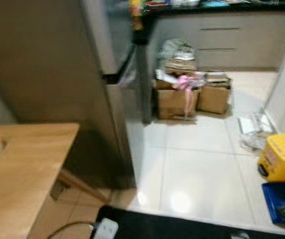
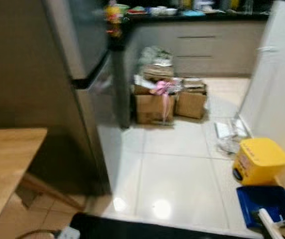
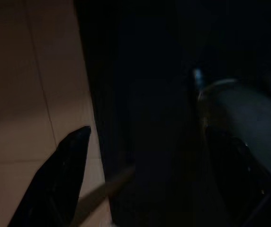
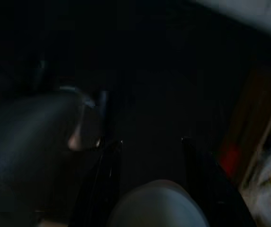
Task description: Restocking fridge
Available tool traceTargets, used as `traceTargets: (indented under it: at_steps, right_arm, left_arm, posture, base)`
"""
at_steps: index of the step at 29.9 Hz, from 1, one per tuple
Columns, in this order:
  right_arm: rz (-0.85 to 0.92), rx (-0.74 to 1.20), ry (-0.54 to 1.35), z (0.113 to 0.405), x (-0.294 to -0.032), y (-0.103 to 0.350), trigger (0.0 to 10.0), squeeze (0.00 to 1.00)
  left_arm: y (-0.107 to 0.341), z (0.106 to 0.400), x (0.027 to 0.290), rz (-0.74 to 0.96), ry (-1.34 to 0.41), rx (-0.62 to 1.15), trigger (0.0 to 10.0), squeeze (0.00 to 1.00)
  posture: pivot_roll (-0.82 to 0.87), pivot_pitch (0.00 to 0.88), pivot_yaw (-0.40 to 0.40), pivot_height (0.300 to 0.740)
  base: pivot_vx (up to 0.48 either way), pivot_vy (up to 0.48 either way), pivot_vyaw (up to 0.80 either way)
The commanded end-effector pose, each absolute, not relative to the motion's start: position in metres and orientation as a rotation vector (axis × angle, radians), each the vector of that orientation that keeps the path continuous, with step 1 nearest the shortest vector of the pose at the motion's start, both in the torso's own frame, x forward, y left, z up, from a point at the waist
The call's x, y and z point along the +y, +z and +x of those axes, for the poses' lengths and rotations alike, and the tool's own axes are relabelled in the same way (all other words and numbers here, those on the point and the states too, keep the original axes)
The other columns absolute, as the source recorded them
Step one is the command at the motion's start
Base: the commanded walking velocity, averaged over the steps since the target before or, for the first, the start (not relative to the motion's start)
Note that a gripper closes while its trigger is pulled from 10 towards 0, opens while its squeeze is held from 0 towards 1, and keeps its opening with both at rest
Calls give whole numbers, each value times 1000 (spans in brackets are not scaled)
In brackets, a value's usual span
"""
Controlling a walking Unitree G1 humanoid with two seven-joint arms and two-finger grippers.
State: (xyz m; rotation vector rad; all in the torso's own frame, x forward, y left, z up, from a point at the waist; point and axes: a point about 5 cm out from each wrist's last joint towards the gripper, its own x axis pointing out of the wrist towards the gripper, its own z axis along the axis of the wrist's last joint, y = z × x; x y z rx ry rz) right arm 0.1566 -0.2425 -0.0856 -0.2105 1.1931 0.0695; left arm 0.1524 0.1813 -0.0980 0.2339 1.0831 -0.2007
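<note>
Black mat (image 1: 182, 226) nearest, upright fridge (image 1: 82, 74) beyond; left pincer (image 3: 145, 151) released, right pincer (image 4: 149, 156) grasping something pale.

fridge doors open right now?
No. In the left eye view both doors of the fridge sit flush and shut, the cardboard boxes on the floor beyond it.

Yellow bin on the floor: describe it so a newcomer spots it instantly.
Start at the tall steel fridge, then cross the white tiled floor to the robot's right. There sits the boxy yellow plastic bin, just beyond a blue plastic tray; nothing else on the floor is yellow.
</note>
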Motion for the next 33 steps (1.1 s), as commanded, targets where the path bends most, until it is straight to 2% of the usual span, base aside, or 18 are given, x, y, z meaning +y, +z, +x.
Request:
traceTargets:
  at_steps: [1,10,11,14,19,24,33]
  right_arm:
    - [-218,1208,49,153,-250,-85,10000,0]
    - [-208,1232,12,144,-253,-88,10000,0]
    - [-227,1232,7,146,-247,-89,10000,0]
    - [-238,1232,20,147,-240,-91,10000,0]
    - [-258,1220,93,153,-224,-92,10000,0]
    - [-278,1213,83,155,-232,-90,10000,0]
    - [-304,1215,92,153,-236,-89,10000,0]
  left_arm:
    - [-103,140,181,222,-197,1129,10000,0]
    - [-101,142,189,201,-156,1135,10000,0]
    - [-98,148,198,190,-147,1109,10000,0]
    - [-95,150,208,168,-114,1099,10000,0]
    - [-99,135,219,189,-107,1150,10000,0]
    - [-105,128,198,126,-109,1160,10000,0]
    - [-104,133,188,95,-121,1142,10000,0]
  posture:
    - [-113,0,25,740]
    - [-103,0,26,740]
    - [-56,0,32,740]
    - [-62,0,45,740]
    - [-67,0,38,740]
    - [-79,0,15,740]
    - [-101,0,21,740]
  base:
    - [0,0,800]
    - [0,0,800]
    - [0,0,0]
    - [0,0,0]
    - [0,-435,0]
    - [0,-449,0]
    - [0,-441,0]
